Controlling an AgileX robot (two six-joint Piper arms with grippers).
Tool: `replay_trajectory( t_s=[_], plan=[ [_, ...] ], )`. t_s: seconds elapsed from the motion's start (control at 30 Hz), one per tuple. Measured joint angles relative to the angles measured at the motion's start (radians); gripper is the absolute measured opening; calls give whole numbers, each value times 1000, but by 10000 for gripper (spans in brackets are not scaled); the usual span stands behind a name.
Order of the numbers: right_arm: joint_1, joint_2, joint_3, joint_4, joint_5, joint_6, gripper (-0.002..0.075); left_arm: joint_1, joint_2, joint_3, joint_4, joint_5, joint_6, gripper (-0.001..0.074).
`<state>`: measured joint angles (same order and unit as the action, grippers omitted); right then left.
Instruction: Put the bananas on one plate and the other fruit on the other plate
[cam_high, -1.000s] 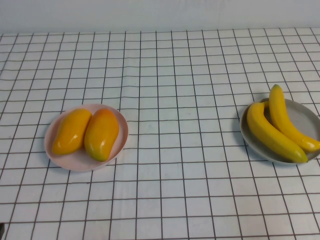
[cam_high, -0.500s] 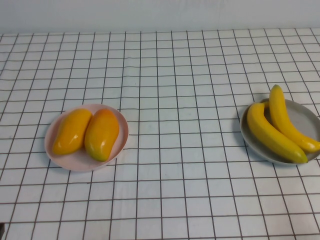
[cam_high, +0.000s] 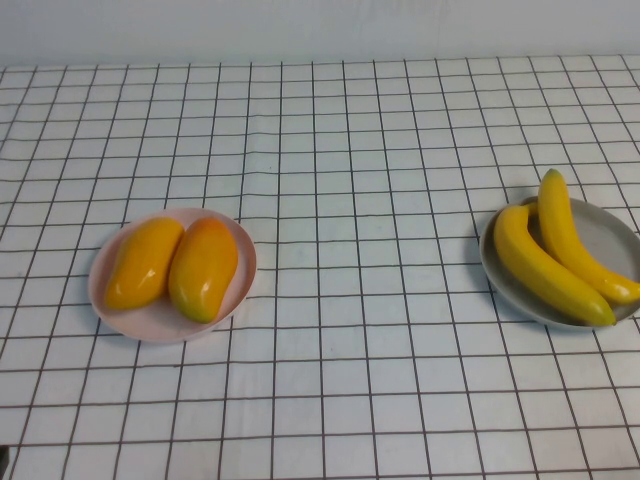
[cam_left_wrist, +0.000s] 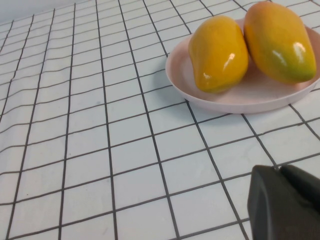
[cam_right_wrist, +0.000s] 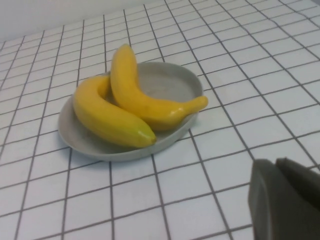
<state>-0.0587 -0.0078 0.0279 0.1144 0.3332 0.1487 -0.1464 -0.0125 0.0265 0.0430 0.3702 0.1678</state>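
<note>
**Already sorted: both plates filled, both hands empty**

Seemingly the sorting is finished. The 2 bananas (cam_high: 555, 255) lie side by side on the grey plate (cam_high: 612, 238) at the table's right edge, and the 2 mango-like fruits (cam_high: 172, 265) rest touching each other on the pink plate (cam_high: 150, 322) toward the left edge. Nothing loose remains on the checked table (cam_high: 350, 200) between them.

The left hand (cam_left_wrist: 287, 202) sits low near the table's near edge, well apart from the pink plate (cam_left_wrist: 240, 100) and its fruit (cam_left_wrist: 250, 47), fingers pressed together on nothing. The right hand (cam_right_wrist: 285, 197) likewise hangs back near the near edge, apart from the grey plate (cam_right_wrist: 170, 80) and the bananas (cam_right_wrist: 125, 102), pressed together and empty.

By my judgement no further pick is called for; the next move would only be parking both arms.
</note>
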Motion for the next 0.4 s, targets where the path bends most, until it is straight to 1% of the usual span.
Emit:
replay_trajectory(
  t_s=[0.2,0.4],
  plan=[
    [0,0,1,144,6,2,-15,0,0,0,0,0,0,-4],
    [0,0,1,174,7,2,-15,0,0,0,0,0,0,-4]
  ],
)
